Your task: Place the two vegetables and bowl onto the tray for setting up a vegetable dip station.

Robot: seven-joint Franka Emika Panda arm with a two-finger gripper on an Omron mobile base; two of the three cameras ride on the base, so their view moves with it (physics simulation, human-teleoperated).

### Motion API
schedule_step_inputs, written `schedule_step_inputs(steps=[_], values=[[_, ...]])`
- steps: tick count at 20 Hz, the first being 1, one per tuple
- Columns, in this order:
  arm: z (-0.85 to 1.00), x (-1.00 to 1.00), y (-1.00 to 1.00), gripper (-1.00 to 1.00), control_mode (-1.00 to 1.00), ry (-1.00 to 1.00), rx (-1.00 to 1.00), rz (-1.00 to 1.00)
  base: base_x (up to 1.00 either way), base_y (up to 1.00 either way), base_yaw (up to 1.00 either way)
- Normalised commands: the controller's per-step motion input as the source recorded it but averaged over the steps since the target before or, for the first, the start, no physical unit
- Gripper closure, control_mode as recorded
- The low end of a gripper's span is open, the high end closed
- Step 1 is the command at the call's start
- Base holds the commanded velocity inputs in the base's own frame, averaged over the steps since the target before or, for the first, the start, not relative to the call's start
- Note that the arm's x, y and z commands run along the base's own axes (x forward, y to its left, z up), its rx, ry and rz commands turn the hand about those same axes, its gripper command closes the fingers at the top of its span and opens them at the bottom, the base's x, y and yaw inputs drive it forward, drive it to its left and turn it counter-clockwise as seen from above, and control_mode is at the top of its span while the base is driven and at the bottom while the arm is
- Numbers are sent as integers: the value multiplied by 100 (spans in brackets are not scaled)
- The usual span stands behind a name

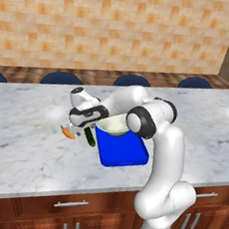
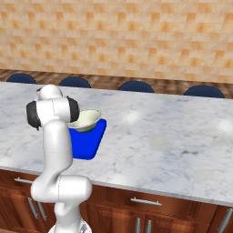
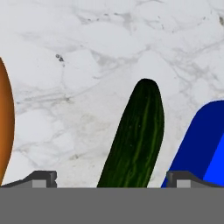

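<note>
While the hand (image 3: 111, 179) gapes, the cucumber (image 3: 135, 140) lies between its fingers.

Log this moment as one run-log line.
phase: reaching for cucumber | end effector: open, straddling it | carrot: on counter | bowl: on tray

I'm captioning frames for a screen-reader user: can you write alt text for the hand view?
A dark green cucumber lies on a white marble counter, between the open end effector's two dark fingertips. An orange carrot shows at the left edge and a corner of the blue tray at the right.
</note>
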Motion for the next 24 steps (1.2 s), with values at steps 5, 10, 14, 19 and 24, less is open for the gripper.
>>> schedule_step_inputs(steps=[5, 10, 14, 19, 24], values=[[-11, 0, 0, -100, -100, 0, 0, 0, 0, 0, 0], [-9, 0, -5, -100, -100, 0, 0, 0, 0, 0, 0], [-7, 0, -7, -100, -100, 0, 0, 0, 0, 0, 0], [-9, 0, -4, -100, -100, 0, 0, 0, 0, 0, 0], [-8, 0, -1, -100, -100, 0, 0, 0, 0, 0, 0]])
